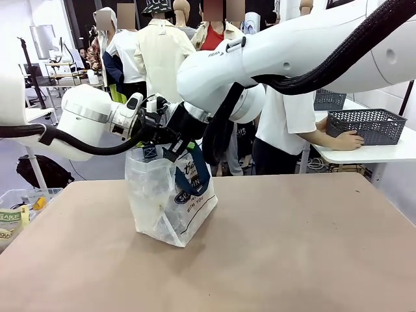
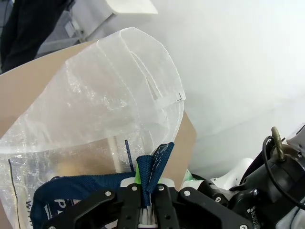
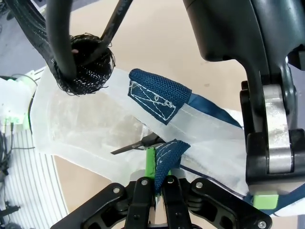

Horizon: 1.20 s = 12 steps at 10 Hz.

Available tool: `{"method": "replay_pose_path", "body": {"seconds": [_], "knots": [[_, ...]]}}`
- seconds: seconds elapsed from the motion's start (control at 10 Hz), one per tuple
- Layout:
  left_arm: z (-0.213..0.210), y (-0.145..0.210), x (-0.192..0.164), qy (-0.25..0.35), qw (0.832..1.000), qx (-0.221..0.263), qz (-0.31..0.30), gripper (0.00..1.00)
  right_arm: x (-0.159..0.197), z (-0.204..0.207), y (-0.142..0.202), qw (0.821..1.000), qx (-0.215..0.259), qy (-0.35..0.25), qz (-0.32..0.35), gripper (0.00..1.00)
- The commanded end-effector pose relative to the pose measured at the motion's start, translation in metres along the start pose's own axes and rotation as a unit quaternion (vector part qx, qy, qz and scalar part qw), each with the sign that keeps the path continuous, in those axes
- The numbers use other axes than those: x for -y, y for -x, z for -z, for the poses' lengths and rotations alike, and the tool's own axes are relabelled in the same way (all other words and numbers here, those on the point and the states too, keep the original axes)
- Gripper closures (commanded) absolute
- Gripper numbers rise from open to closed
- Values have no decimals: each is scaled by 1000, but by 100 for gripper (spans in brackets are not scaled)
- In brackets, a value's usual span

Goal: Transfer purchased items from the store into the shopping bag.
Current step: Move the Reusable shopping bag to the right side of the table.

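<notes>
So both hands are clamped on navy strap: left hand point(image 2: 145, 202), right hand point(image 3: 157, 191). The translucent whitish plastic shopping bag point(image 1: 166, 201) stands mid-desk point(image 1: 292, 247). I'd spread its mouth gently, evenly. Dark latticed basket point(image 1: 376, 125) sits beyond.

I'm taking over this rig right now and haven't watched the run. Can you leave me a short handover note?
Left pincer: shut on a navy strap of the shopping bag.
Right pincer: shut on the same strap.
The bag stands on the table, between the two arms.
A dark basket sits on the side table, under a person's hand.
Done: one handle gripped by both pincers.
Left: move the items into the bag; none can be made out inside it.
</notes>
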<state>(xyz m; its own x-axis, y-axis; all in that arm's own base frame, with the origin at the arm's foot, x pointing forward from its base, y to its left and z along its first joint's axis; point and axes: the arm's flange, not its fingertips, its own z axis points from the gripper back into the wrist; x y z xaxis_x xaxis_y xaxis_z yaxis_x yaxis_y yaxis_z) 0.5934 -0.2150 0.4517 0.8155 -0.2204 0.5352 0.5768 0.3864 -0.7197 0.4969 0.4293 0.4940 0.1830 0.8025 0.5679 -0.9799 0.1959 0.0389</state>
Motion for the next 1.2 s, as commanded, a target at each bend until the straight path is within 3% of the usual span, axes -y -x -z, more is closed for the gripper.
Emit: {"method": "replay_pose_path", "body": {"seconds": [0.0,0.5,0.6,0.9,1.0,1.1], "knots": [[3,-3,0,-7,1000,-9,-11,100,-3,-5,-6,1000,3,22,14,100],[5,0,-7,0,1000,-14,-13,100,-23,-58,9,992,-22,100,69,6],[4,0,-9,0,1000,-15,-14,100,-25,-72,15,991,-23,112,75,0],[4,1,-9,-1,1000,-21,-12,100,-18,-138,50,971,-17,186,150,0],[4,1,-9,-2,1000,-24,-10,100,-9,-167,71,957,-25,216,194,0],[3,1,-6,-8,1000,-27,-8,100,2,-200,102,930,-44,261,255,0]]}}
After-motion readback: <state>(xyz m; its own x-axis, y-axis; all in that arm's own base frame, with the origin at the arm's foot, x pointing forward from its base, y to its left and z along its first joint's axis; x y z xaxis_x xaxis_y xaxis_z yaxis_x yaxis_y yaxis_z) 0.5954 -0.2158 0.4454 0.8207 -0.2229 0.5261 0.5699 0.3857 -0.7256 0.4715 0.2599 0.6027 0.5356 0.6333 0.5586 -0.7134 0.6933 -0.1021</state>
